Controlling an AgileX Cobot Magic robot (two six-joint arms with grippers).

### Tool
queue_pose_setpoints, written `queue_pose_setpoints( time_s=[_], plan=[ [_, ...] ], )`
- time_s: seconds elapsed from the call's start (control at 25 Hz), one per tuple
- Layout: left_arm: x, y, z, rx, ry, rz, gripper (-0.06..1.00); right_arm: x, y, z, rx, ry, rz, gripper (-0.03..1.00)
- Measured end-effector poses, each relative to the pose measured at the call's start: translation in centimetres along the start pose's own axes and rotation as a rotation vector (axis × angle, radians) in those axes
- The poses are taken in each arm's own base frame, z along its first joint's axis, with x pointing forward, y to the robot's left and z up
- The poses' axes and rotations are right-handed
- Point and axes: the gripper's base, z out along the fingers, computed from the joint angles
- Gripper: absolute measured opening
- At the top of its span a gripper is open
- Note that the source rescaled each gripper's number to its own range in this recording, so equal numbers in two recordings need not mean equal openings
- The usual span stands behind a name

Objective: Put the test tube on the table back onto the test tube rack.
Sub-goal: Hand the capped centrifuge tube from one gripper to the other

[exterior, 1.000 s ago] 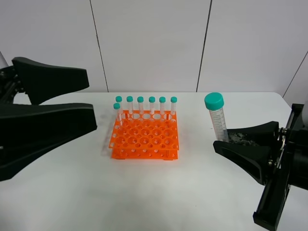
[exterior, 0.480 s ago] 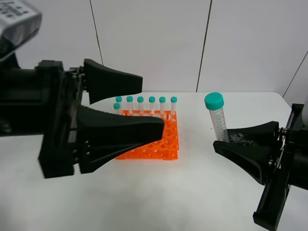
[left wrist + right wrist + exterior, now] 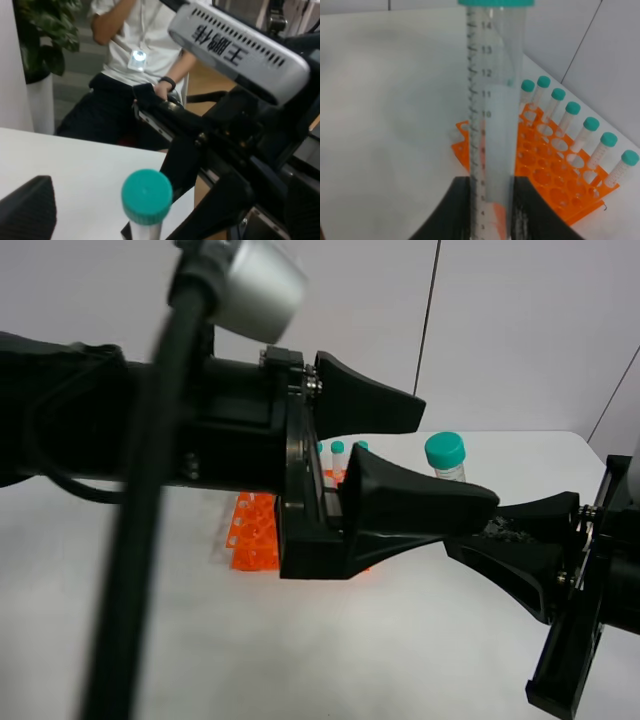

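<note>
My right gripper [image 3: 488, 532] is shut on the test tube [image 3: 446, 453], a clear graduated tube with a teal cap, and holds it upright above the table [image 3: 400, 660]. In the right wrist view the tube [image 3: 492, 100] stands between my two fingers [image 3: 457, 210]. My left gripper [image 3: 457, 454] is open and reaches across from the left, with its fingers on either side of the tube's cap. The left wrist view shows the cap [image 3: 146, 196] close ahead and one finger [image 3: 27, 210]. The orange test tube rack [image 3: 252, 530] is mostly hidden behind my left arm. It also shows in the right wrist view [image 3: 555, 172].
Several teal-capped tubes [image 3: 582, 135] stand along one side of the rack, and many of its holes are free. A person [image 3: 135, 60] sits beyond the table's edge in the left wrist view. The white wall stands behind the table.
My left arm has swung from the far left across the rack to the tube, and its open fingers now flank the cap. My right arm and the tube have not moved.
</note>
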Motion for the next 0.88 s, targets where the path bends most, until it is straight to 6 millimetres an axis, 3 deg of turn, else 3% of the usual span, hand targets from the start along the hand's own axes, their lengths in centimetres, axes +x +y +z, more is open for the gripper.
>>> queue_pose_setpoints(
  time_s=[0.2, 0.44, 0.88],
  plan=[
    [0.1, 0.8, 1.1, 0.0, 0.011, -0.003, 1.0, 0.0, 0.0, 0.0, 0.001, 0.001, -0.005, 0.03],
    [-1.0, 0.8, 1.2, -0.002, -0.018, 0.013, 1.0, 0.0, -0.1, 0.0, 0.006, -0.005, -0.008, 0.03],
    [-1.0, 0.9, 1.2, -0.002, -0.016, 0.012, 1.0, -0.2, -0.2, 0.0, 0.02, -0.021, -0.01, 0.03]
  ],
)
